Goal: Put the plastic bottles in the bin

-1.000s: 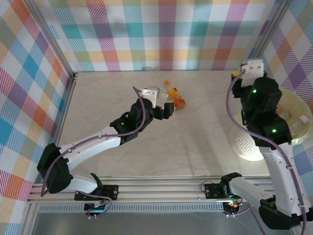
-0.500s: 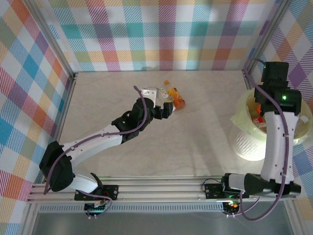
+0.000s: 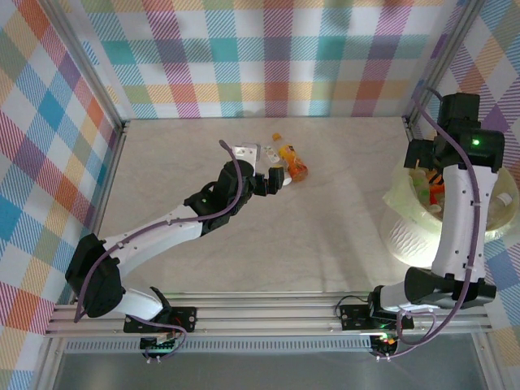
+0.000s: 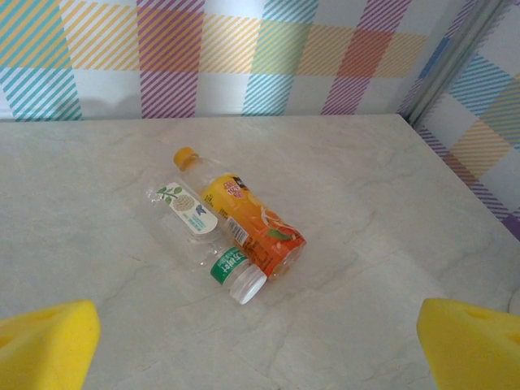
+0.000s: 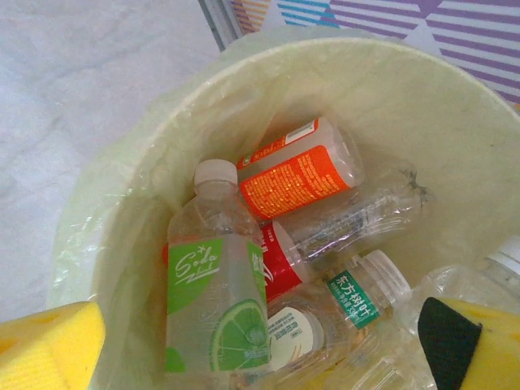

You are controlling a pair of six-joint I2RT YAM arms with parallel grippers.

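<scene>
Two plastic bottles lie side by side at the back of the table: an orange-labelled one with an orange cap (image 3: 291, 159) (image 4: 248, 215) and a clear one with a white cap and green band (image 4: 207, 236). My left gripper (image 3: 277, 179) (image 4: 260, 349) hovers open just short of them, its yellow pads (image 4: 45, 341) wide apart and empty. My right gripper (image 3: 429, 171) (image 5: 260, 349) hangs open over the bin (image 3: 406, 207) (image 5: 406, 89). Inside lie several bottles, among them a lime-labelled one (image 5: 215, 292), an orange-labelled one (image 5: 296, 175) and a red-labelled one (image 5: 276, 260).
The bin stands at the table's right edge against the checked side wall (image 3: 479, 73). A metal frame post (image 3: 110, 162) runs along the left side. Bare marble tabletop (image 3: 325, 227) lies between the two arms.
My right arm has swung from beside the bin to over it, and its jaws have opened. My left gripper has edged slightly away from the two bottles.
</scene>
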